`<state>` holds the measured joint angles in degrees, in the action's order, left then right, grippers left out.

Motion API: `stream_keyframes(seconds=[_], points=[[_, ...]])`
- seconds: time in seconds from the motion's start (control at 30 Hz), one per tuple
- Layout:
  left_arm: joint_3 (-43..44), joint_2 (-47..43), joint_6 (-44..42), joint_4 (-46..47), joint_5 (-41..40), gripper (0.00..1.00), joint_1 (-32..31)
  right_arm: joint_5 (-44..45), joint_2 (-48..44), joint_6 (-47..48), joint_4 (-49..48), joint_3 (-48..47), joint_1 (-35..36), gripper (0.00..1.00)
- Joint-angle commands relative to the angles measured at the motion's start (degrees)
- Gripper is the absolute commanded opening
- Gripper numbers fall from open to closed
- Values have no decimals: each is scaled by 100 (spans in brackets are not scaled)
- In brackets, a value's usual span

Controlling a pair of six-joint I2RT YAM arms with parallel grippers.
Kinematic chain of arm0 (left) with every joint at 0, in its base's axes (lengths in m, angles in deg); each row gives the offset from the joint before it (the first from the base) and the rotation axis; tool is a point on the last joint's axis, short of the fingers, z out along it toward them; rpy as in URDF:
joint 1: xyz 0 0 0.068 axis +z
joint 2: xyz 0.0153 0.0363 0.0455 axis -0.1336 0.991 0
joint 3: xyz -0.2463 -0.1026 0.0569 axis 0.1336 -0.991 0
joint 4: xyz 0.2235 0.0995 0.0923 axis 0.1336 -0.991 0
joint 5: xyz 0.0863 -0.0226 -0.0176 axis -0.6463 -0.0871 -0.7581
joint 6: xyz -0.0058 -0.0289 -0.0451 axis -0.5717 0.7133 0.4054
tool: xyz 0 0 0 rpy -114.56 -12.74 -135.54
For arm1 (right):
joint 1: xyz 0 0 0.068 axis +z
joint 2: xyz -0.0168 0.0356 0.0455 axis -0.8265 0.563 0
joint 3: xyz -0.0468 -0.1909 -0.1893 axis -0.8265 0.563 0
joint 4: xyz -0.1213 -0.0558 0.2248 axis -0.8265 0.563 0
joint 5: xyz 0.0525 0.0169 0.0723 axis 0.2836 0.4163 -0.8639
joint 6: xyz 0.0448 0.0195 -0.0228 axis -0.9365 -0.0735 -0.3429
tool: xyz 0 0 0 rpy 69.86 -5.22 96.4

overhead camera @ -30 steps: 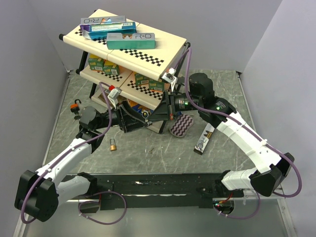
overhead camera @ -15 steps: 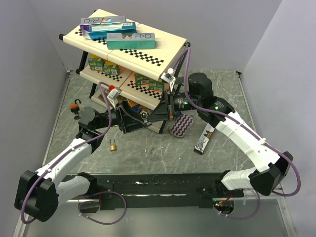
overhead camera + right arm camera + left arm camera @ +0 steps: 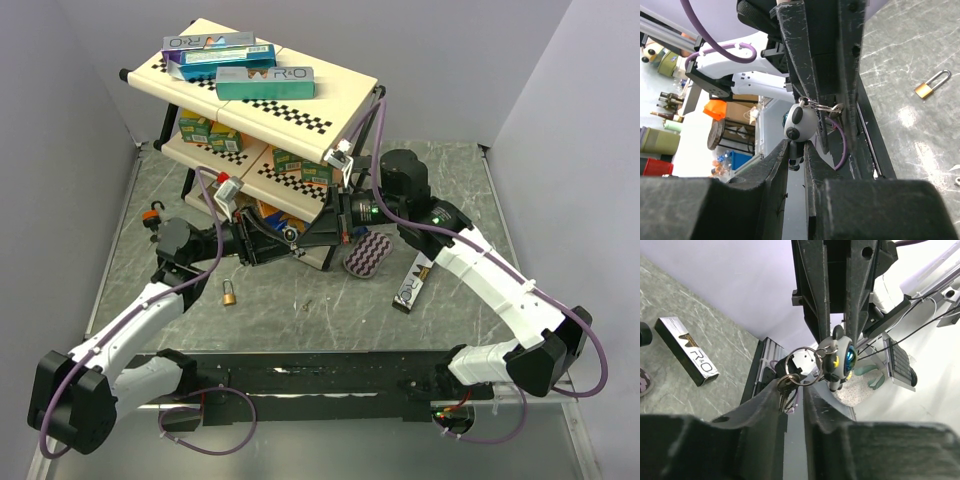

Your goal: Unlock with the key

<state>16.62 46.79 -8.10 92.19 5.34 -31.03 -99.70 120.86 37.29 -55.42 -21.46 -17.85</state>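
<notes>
**Top view.** The left end effector and right end effector meet tip to tip just in front of the rack's lower shelf. A small round charm sits where they meet; anything finer is too small to read here. A brass padlock lies on the tabletop at 7 o'clock from the tips, apart from both arms. A second, orange padlock sits at 9 o'clock near the left wall.

**Left wrist.** The left end effector's fingers stand nearly together, clenched on the key, which is wedged in the narrow gap between them. A ring rises from the key toward 1 o'clock and joins the charm. The charm is pinched between the right end effector's two dark fingers, which come down from 12 o'clock. A box lies on the tabletop at 9 o'clock.

**Right wrist.** The right end effector's fingers are drawn close, grasping the charm by its lower part. The left end effector's fingers reach in from 12 o'clock. The key's metal shows between them at 1 o'clock from the charm, linked to it by a short clip. The brass padlock lies alone on the tabletop at 2 o'clock, touched by neither end effector.
</notes>
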Motion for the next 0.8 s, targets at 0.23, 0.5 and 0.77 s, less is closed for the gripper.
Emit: stream_keyframes(seconds=[0.23,0.5,0.77], points=[[181,-422,-555,-713,-136,1,-20,259,-229,-380,382,425,-238,0],[786,-327,-1695,-2441,171,1,-20,698,-317,233,1127,443,-273,17],[1982,61,-3437,-5389,1006,1,-20,1427,-423,1560,2121,-356,-107,66]])
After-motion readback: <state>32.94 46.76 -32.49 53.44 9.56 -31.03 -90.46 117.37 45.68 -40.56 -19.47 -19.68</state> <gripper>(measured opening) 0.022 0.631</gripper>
